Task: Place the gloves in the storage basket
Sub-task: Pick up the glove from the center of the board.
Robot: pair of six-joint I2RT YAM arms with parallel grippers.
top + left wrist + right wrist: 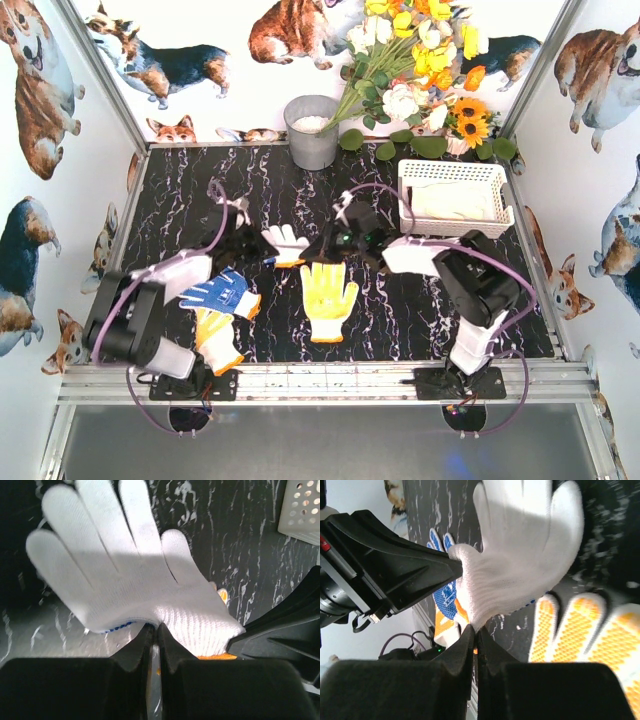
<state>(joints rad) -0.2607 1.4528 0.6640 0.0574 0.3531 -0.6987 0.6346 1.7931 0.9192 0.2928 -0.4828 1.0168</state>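
A white glove with an orange cuff hangs between both grippers over the middle of the table. My left gripper is shut on one edge of the white glove. My right gripper is shut on the cuff end of the white glove. On the table lie a yellow-palmed glove, a blue-palmed glove and another yellow glove. The white storage basket stands at the back right with a pale glove inside.
A grey metal bucket stands at the back centre, with a bunch of flowers leaning out of it. Patterned walls close in the table on three sides. A metal rail runs along the near edge.
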